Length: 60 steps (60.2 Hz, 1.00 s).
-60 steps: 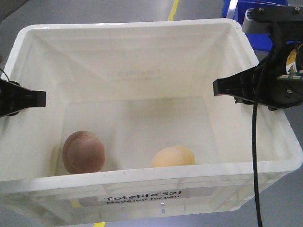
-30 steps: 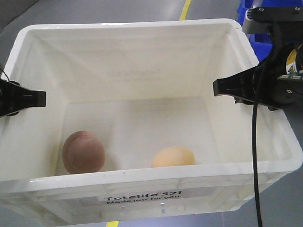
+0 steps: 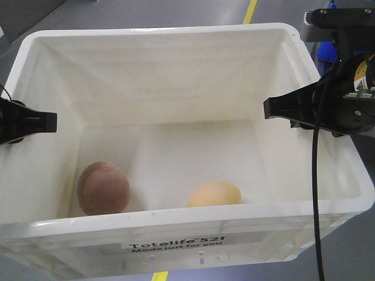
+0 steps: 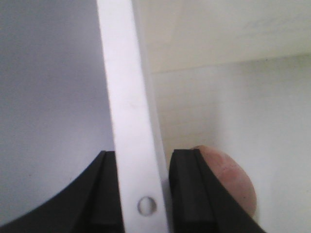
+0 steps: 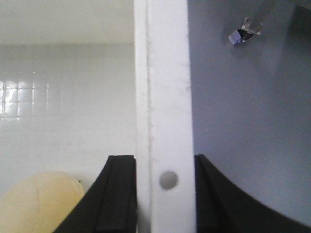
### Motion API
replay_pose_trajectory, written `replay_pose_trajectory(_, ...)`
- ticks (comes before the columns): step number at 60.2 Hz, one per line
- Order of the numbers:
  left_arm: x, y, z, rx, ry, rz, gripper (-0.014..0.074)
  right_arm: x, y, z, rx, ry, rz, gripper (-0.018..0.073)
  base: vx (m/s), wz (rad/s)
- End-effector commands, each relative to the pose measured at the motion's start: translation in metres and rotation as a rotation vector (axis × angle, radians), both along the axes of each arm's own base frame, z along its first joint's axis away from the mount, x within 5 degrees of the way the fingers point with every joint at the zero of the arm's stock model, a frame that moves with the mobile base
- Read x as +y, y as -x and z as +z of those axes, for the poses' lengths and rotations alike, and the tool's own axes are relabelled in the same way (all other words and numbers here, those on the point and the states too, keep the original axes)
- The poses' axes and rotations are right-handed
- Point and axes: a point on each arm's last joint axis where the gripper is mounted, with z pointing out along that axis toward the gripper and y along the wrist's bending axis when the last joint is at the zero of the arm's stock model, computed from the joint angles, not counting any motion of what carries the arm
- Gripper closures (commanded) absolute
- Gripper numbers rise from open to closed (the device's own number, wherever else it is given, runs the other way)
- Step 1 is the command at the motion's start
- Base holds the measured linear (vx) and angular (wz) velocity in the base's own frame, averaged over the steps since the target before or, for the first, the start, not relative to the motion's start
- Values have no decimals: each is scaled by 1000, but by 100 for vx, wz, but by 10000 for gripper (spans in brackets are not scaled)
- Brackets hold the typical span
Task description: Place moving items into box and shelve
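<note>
The white box (image 3: 176,34) fills the front view, printed "Totelife 521" on its near wall. Both moving items lie on its floor: the reddish-brown one (image 3: 104,188) at the near left, the pale yellow-orange one (image 3: 215,194) near the middle front. My left gripper (image 3: 26,124) is shut on the box's left rim (image 4: 124,87), one finger inside beside the reddish item (image 4: 228,179). My right gripper (image 3: 293,108) is shut on the right rim (image 5: 165,73), with the yellow item (image 5: 39,201) below its inner finger.
Grey floor lies around the box, with a yellow line (image 3: 251,10) beyond its far wall. A blue bin (image 3: 325,52) shows behind the right arm. A small metal castor-like part (image 5: 243,31) is on the floor outside the right wall.
The yellow floor line and blue bin have slid to the right behind the box. Box and grippers keep the same place in view. The reddish item has not turned.
</note>
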Motion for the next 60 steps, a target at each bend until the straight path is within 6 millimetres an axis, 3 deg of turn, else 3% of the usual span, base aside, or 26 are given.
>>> replay_pose_trajectory(1,1,-1,23,-169,29,-43,502,-8,-1,24,-158,-2,4,464,42,6)
replay_pose_trajectory(60,1,-1,23,-168,28,-43,502,-8,-1,24,-158,-2,3,464,42,-4)
